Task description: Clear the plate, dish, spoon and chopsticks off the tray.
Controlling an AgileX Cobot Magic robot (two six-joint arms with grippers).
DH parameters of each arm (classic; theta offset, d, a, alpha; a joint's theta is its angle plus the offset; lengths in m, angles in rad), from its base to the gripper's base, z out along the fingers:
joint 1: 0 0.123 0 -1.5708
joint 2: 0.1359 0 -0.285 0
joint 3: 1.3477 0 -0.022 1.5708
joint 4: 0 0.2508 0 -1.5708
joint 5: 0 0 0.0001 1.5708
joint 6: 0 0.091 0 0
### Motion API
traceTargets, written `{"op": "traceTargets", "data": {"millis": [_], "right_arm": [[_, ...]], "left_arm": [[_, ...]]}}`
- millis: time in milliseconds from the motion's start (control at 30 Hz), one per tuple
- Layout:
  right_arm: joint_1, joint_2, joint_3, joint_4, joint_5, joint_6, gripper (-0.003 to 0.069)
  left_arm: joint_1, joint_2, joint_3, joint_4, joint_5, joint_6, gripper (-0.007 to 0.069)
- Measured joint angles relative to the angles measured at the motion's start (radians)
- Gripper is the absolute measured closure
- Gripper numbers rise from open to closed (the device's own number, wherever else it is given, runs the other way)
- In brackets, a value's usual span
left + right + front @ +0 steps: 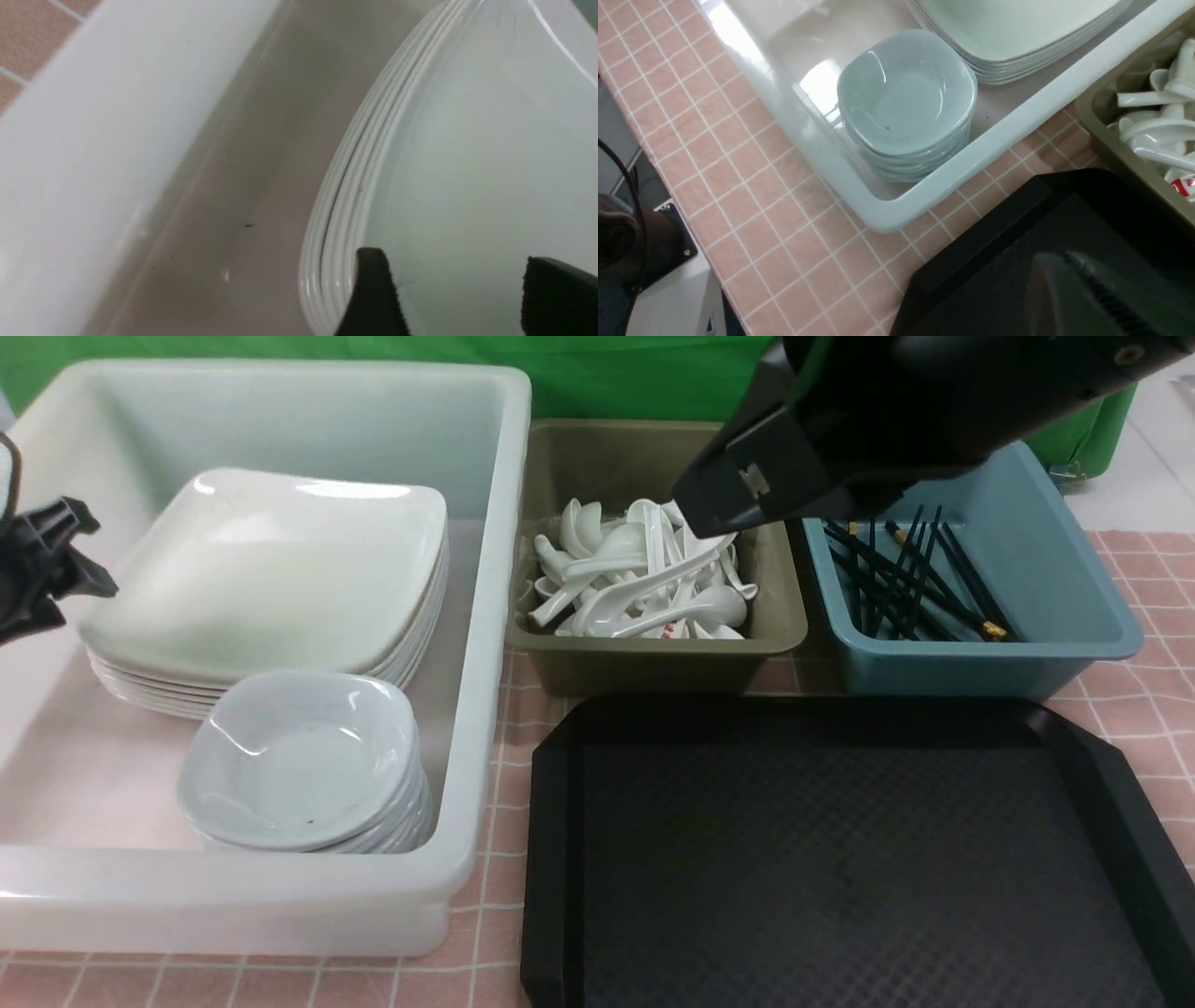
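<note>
The left fingers (373, 289), spread and empty, are above and beside the top plate. The right fingers (1092, 289) are shut, empty.

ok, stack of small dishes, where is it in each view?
Front: stack of small dishes in the white tub, near corner, in front of the plates.
Left wrist: not in it, only plates.
Right wrist: upper centre, inside the tub corner.
Shared landmark: the tub's rim.
</note>
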Motion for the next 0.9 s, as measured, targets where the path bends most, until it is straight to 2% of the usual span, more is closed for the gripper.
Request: {"op": "traceTargets", "data": {"millis": [33, 67, 100, 200, 300, 400, 433, 467, 533, 600, 633, 667, 733, 800, 900], "right_arm": [[0.0, 0.0, 0.0, 0.0, 0.0, 0.0, 0.0629], [0.0, 0.0, 0.0, 0.0, 0.0, 0.004, 0.0629], [0.0, 0.0, 0.0, 0.0, 0.0, 0.01, 0.0629], [0.0, -0.007, 0.0, -0.01, 0.0, 0.045, 0.0629], [0.0, -0.019, -0.001, -0.067, -0.001, 0.09, 0.0629], [0.0, -0.057, -0.012, -0.266, 0.007, 0.215, 0.0629], [0.0, -0.075, -0.013, -0.332, 0.016, 0.254, 0.0629], [0.0, -0.079, -0.013, -0.345, 0.016, 0.261, 0.0629], [0.0, -0.145, -0.019, -0.499, 0.045, 0.324, 0.0629], [0.0, -0.212, -0.019, -0.58, 0.082, 0.348, 0.0629], [0.0, -0.219, -0.019, -0.58, 0.084, 0.348, 0.0629], [0.0, -0.276, -0.02, -0.632, 0.086, 0.358, 0.0629], [0.0, -0.364, -0.008, -0.662, 0.086, 0.366, 0.0629], [0.0, -0.456, 0.033, -0.669, 0.084, 0.367, 0.0629], [0.0, -0.618, 0.148, -0.675, 0.055, 0.373, 0.0629]], "left_arm": [[0.0, 0.0, -0.003, 0.009, 0.003, -0.01, 0.0195], [0.0, -0.007, -0.016, 0.095, 0.027, -0.057, 0.0144], [0.0, -0.012, -0.024, 0.133, 0.04, -0.083, 0.0124], [0.0, -0.039, -0.064, 0.227, 0.101, -0.135, 0.0096], [-0.004, -0.081, -0.121, 0.261, 0.182, -0.149, 0.0144], [-0.059, -0.197, -0.202, 0.269, 0.308, -0.074, 0.0424], [-0.081, -0.232, -0.212, 0.268, 0.323, -0.048, 0.0491], [-0.093, -0.25, -0.217, 0.268, 0.326, -0.036, 0.0517], [-0.19, -0.388, -0.23, 0.256, 0.34, 0.022, 0.0605], [-0.288, -0.501, -0.234, 0.249, 0.347, 0.041, 0.0625], [-0.288, -0.501, -0.234, 0.247, 0.348, 0.041, 0.0625], [-0.386, -0.594, -0.236, 0.244, 0.371, 0.05, 0.0632], [-0.48, -0.686, -0.236, 0.248, 0.415, 0.052, 0.0635], [-0.566, -0.794, -0.219, 0.282, 0.437, 0.018, 0.0637], [-0.637, -0.947, -0.156, 0.352, 0.434, -0.061, 0.0637]]}}
